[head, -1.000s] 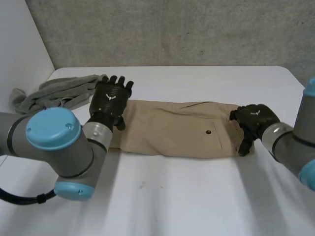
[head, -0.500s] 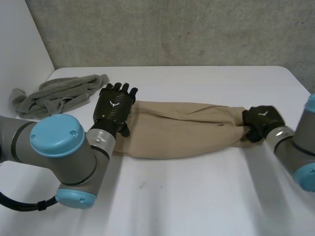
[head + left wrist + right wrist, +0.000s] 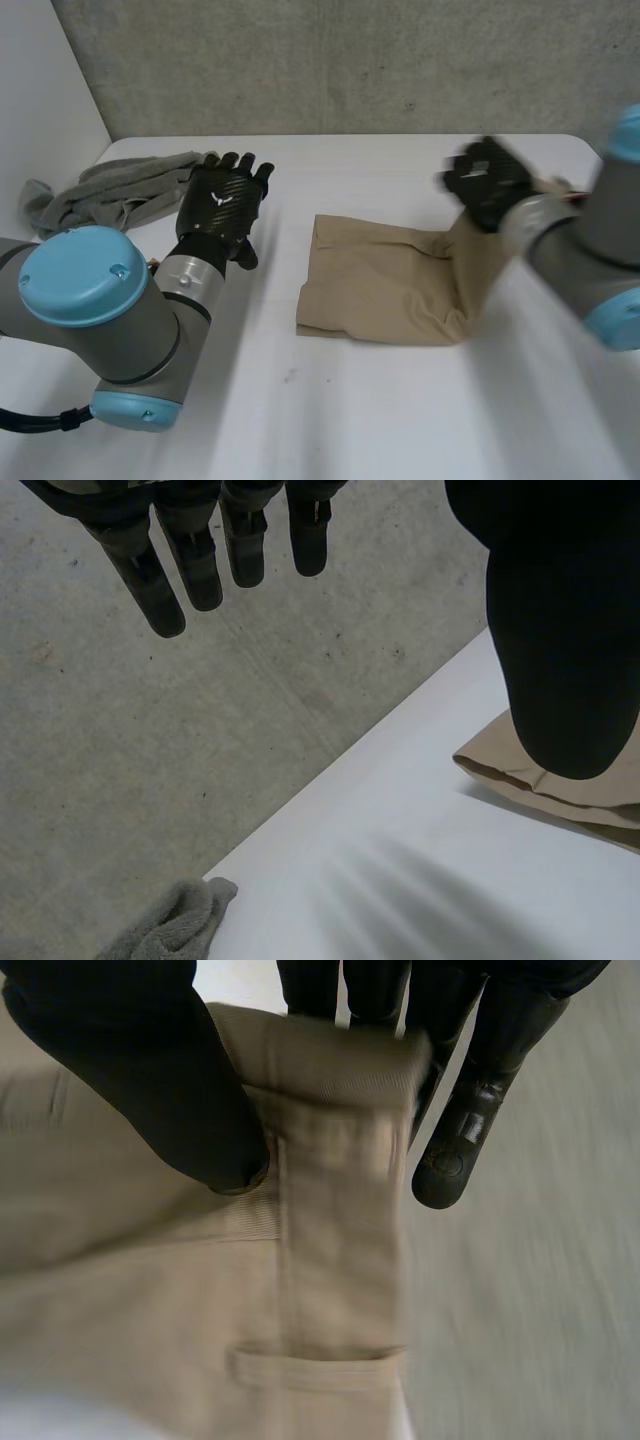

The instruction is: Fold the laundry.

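Tan trousers [image 3: 375, 290] lie bunched on the white table [image 3: 400, 420], right of centre. My right hand [image 3: 487, 183] holds their waistband end up off the table. In the right wrist view its thumb [image 3: 150, 1070] and fingers pinch the folded waistband [image 3: 330, 1070], and the trousers [image 3: 300, 1290] hang below with a pocket seam showing. My left hand [image 3: 220, 205] hovers to the left of the trousers, apart from them, open with straight fingers [image 3: 160, 590] and nothing in it. Beside its thumb [image 3: 560, 650] a hem of the trousers [image 3: 560, 790] lies flat.
A crumpled grey towel [image 3: 110, 195] lies at the table's back left corner, just beyond my left hand, and its tip [image 3: 170, 930] shows in the left wrist view. A concrete wall stands behind the table.
My right hand closed on the waistband end and lifted it up. The trousers slid and bunched rightward, out from under my left hand.
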You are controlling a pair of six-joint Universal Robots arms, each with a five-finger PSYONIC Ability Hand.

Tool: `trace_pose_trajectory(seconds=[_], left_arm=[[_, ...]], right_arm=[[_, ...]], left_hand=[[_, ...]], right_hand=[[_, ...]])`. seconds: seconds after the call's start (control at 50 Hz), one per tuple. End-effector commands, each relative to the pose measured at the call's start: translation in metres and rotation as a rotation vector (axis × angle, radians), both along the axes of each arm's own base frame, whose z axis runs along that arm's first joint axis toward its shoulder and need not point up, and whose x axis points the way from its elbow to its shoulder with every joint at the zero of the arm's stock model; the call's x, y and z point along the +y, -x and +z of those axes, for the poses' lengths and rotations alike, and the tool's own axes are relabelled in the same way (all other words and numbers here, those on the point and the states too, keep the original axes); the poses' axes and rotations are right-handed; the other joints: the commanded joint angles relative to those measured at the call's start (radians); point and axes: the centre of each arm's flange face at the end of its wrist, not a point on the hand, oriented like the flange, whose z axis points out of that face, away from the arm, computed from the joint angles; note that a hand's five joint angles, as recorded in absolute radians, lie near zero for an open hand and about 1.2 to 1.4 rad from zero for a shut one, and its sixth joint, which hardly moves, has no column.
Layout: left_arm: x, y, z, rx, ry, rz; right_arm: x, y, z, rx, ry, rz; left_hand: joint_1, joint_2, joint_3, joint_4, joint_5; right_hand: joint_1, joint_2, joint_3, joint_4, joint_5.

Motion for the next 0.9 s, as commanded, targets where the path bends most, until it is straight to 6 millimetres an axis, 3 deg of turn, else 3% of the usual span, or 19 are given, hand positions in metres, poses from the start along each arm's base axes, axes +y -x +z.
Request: trace_pose_trajectory(seconds=[0.02,0.12,0.16,0.18,0.2,0.28,0.34,0.42,0.52,0.58,0.62,0.72,0.8,0.9], left_arm=[[-0.001,0.001,0.006,0.012,0.016,-0.001],[-0.003,0.003,0.012,0.028,0.030,0.000],[-0.007,0.004,0.018,0.049,0.040,0.003],[-0.008,0.004,0.019,0.056,0.041,0.005],[-0.009,0.005,0.020,0.065,0.042,0.008],[-0.015,0.007,0.034,0.126,0.060,0.023],[-0.019,0.011,0.043,0.164,0.060,0.012],[-0.017,0.023,0.050,0.199,0.013,-0.027],[-0.002,0.053,0.024,0.176,-0.162,-0.143],[0.002,0.064,0.000,0.121,-0.274,-0.184],[0.001,0.066,-0.019,0.081,-0.336,-0.175],[-0.003,0.065,-0.046,0.016,-0.407,-0.129],[-0.003,0.060,-0.064,-0.057,-0.441,-0.095],[-0.003,0.058,-0.076,-0.151,-0.430,-0.100]], right_arm=[[0.086,-0.093,-0.032,0.108,0.023,0.428],[0.103,-0.107,-0.055,0.132,-0.044,0.507],[0.102,-0.108,-0.054,0.123,-0.047,0.493],[0.100,-0.107,-0.051,0.093,-0.062,0.472],[0.097,-0.106,-0.048,0.068,-0.076,0.450],[0.079,-0.097,-0.021,-0.172,-0.212,0.314],[0.057,-0.072,0.013,-0.463,-0.348,0.176],[0.036,-0.046,0.031,-0.741,-0.513,0.052],[0.024,-0.030,0.015,-0.763,-0.600,-0.047],[0.017,-0.028,-0.010,-0.671,-0.612,-0.080],[0.014,-0.027,-0.021,-0.624,-0.611,-0.099],[0.001,-0.027,-0.063,-0.504,-0.609,-0.175],[-0.001,-0.027,-0.085,-0.439,-0.626,-0.208],[-0.003,-0.026,-0.096,-0.377,-0.611,-0.211]], left_hand=[[-0.020,-0.033,-0.040,-0.031,-0.046],[-0.020,-0.033,-0.040,-0.031,-0.046],[-0.020,-0.033,-0.040,-0.031,-0.046],[-0.020,-0.033,-0.040,-0.031,-0.046],[-0.020,-0.033,-0.040,-0.031,-0.046],[-0.020,-0.033,-0.040,-0.031,-0.046],[-0.016,-0.029,-0.036,-0.027,-0.043],[0.002,-0.011,-0.019,-0.010,-0.025],[0.008,-0.005,-0.013,-0.004,-0.019],[0.019,0.006,-0.001,0.008,-0.007],[0.022,0.009,0.002,0.011,-0.005],[0.034,0.021,0.014,0.023,0.007],[0.034,0.021,0.014,0.023,0.007],[0.034,0.021,0.014,0.023,0.007]], right_hand=[[0.419,0.220,0.209,0.205,0.250],[0.419,0.220,0.209,0.205,0.250],[-0.138,-0.337,-0.348,-0.352,-0.307],[-0.603,-0.802,-0.812,-0.817,-0.772],[-0.803,-1.001,-1.012,-1.017,-0.971],[-0.803,-1.001,-1.012,-1.017,-0.971],[-0.803,-1.001,-1.012,-1.017,-0.971],[-0.803,-1.001,-1.012,-1.017,-0.971],[-0.803,-1.001,-1.012,-1.017,-0.971],[-0.803,-1.001,-1.012,-1.017,-0.971],[-0.803,-1.001,-1.012,-1.017,-0.971],[-0.803,-1.001,-1.012,-1.017,-0.971],[-0.803,-1.001,-1.012,-1.017,-0.971],[-0.803,-1.001,-1.012,-1.017,-0.971]])
